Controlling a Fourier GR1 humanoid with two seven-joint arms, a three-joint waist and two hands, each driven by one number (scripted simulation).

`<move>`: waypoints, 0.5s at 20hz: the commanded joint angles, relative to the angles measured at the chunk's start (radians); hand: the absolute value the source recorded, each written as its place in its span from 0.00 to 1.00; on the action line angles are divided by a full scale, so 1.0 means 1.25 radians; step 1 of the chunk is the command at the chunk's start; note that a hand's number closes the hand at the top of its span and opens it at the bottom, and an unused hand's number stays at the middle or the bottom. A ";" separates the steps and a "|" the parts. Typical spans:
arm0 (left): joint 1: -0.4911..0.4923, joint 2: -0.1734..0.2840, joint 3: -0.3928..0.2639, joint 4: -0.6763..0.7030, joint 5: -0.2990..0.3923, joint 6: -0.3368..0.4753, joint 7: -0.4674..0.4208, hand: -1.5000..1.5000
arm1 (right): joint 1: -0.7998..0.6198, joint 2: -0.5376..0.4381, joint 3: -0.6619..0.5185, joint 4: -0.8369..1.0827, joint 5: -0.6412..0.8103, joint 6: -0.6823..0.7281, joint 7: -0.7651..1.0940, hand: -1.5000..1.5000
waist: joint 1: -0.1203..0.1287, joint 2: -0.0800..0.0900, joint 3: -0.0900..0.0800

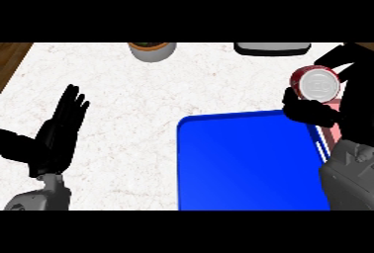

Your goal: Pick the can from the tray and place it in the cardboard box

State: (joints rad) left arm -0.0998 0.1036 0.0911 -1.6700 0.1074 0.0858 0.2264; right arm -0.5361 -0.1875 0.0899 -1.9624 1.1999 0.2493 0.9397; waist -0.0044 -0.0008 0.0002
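The robot's black right hand [315,109] grips a red cylindrical can with a silver top [315,83] at about two o'clock in the head view, fingers and thumb curled round its body so that the silver top faces the viewer. The can is held off the flat, bright blue rectangular tray [245,163], just past the tray's far right corner, over the white speckled stone counter [124,89]. The tray fills the lower right of the view, from about three to six o'clock, with the grey right forearm crossing its right edge. The black left hand [60,129] rests open at about nine o'clock, fingers straight and pointing up the view, well apart from the tray and holding nothing; its grey forearm comes in from the lower left corner. At twelve o'clock, on the counter's far edge, sits a grey round pot with an orange rim [152,50], cut off by the top of the view. At one o'clock lies a pale grey, flat object with a black edge [272,48], only partly in view and too cropped to identify. A strip of brown wood [13,57] shows beyond the counter's left edge at about ten o'clock.
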 commanded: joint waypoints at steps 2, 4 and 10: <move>-0.028 0.007 0.000 -0.005 -0.007 0.007 0.026 0.50 | 0.085 -0.089 -0.079 0.063 0.016 -0.059 -0.083 1.00 | 0.001 0.002 0.000; -0.017 -0.008 -0.017 -0.061 -0.002 0.021 0.075 0.50 | 0.049 -0.112 -0.131 0.121 -0.009 -0.059 -0.112 1.00 | 0.007 0.001 0.000; 0.005 -0.006 -0.010 -0.028 -0.009 0.001 0.006 0.50 | 0.085 -0.193 -0.226 0.212 -0.066 -0.084 -0.241 1.00 | 0.005 0.001 0.000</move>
State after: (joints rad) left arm -0.0834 0.1012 0.0871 -1.6935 0.1069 0.0789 0.2255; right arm -0.4458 -0.3722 -0.1158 -1.7779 1.1554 0.1739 0.7268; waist 0.0012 0.0004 0.0003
